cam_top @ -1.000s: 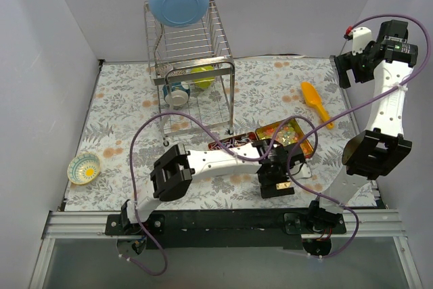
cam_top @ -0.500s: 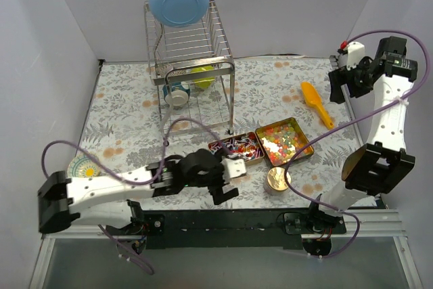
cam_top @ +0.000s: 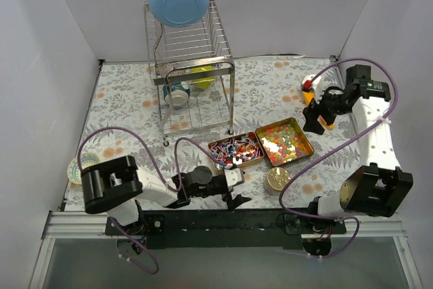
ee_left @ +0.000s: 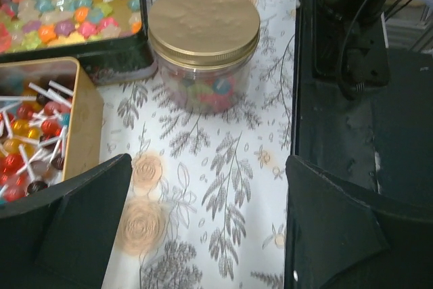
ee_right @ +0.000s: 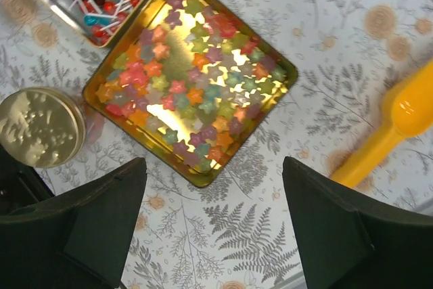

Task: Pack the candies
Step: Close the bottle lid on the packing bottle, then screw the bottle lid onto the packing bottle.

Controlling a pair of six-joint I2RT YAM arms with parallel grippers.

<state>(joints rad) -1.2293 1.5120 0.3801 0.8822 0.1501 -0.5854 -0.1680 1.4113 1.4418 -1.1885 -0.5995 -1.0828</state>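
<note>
Left gripper [ee_left: 208,167] retreated, right gripper [ee_right: 213,167] descended toward glossy star candies [ee_right: 196,79], perhaps jellies; both gape empty.

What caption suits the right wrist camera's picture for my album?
Open right gripper above a gold tin of star-shaped candies, yellow scoop alongside.

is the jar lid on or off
On: the gold lid sits flat over the jar, covering its mouth; candies show through the clear wall.
</note>
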